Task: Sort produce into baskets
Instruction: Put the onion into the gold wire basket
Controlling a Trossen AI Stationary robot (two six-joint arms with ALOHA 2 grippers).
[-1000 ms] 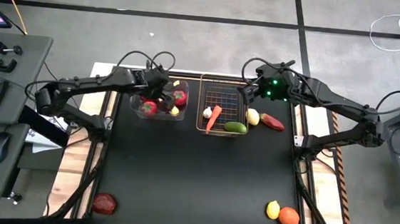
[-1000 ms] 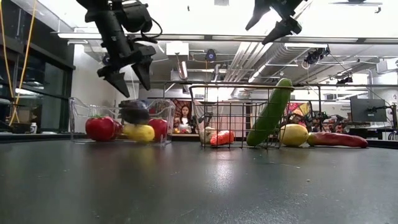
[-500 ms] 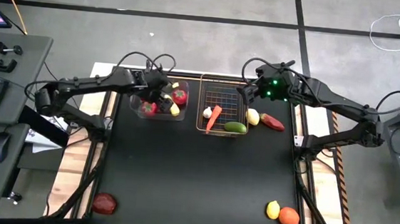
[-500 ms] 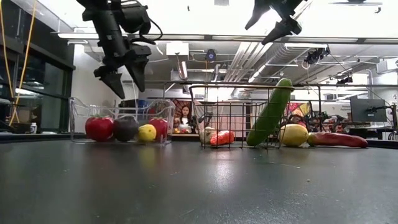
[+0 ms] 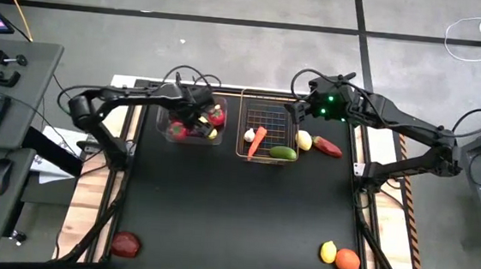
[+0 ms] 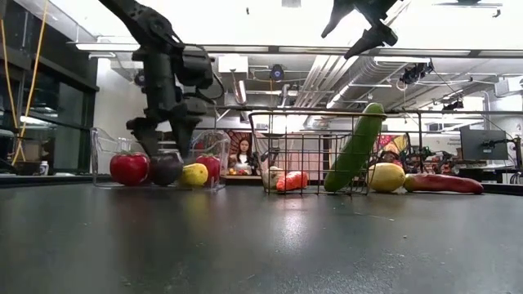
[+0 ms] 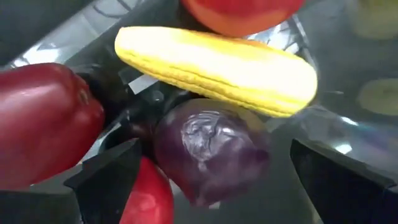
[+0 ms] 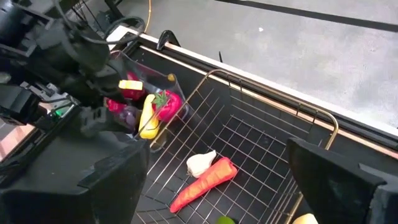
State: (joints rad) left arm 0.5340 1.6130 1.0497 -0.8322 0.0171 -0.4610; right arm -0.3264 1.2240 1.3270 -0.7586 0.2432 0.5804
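Two containers sit side by side in the upper middle of the high view: a clear plastic bin with rounded corners (image 5: 191, 124) on the left and a copper-coloured wire-mesh basket (image 5: 270, 113) on the right. We see the left gripper (image 5: 192, 113) lowered into the bin, its dark fingers spread wide around a dark purple rounded vegetable (image 7: 211, 148), gripping nothing. We judge it is down there to reach the purple piece, which probably belongs with the vegetables. The bin also holds a glossy red apple (image 7: 46, 121), a yellow ear of corn (image 7: 217, 67) lying beside the purple piece, and another red fruit, so the fingers have little room.

The right gripper (image 5: 297, 110) hovers above the right rim of the wire basket with its fingers parted and empty; we take it to be waiting. Inside the basket lie a white garlic bulb (image 8: 200, 163), an orange carrot (image 8: 204, 184) and a green cucumber (image 6: 356, 147) leaning up against the mesh wall.

Just right of the basket rest a pale yellow lemon (image 5: 304, 140) and a long red pepper (image 5: 328, 147). At the lower right of the high view wait a second yellow lemon (image 5: 328, 251) touching a round orange (image 5: 347, 261); at the lower left lies a dark red fruit (image 5: 126, 244).
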